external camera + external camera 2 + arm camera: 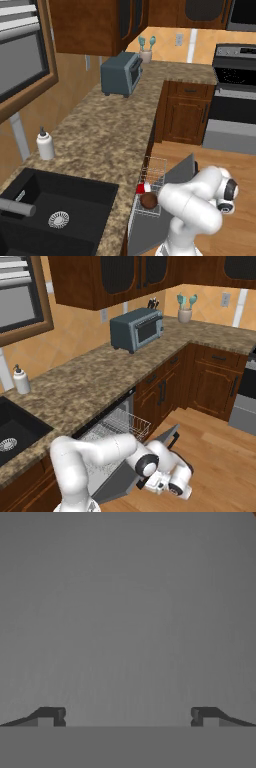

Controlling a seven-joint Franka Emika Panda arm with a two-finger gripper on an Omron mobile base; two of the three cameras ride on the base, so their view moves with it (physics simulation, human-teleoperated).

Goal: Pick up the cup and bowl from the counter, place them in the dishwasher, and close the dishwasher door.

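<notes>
The dishwasher (150, 187) stands open under the counter (110, 130), with its white wire rack (122, 425) pulled out. In the rack the red cup (143, 188) lies beside the dark brown bowl (149, 201). The grey dishwasher door (181, 171) is tilted part way up from flat. My arm reaches across in front of it, and the hand (169, 483) sits low against the door's outer face (166, 438). In the hand view my gripper (127, 717) is open, fingertips (50, 716) wide apart with nothing between them, close to a flat grey surface.
A white soap bottle (45, 144) stands by the black sink (50, 210). A grey toaster oven (121, 74) sits further along the counter. The stove (232, 100) is at the far right, and wood floor (215, 456) lies beyond the door.
</notes>
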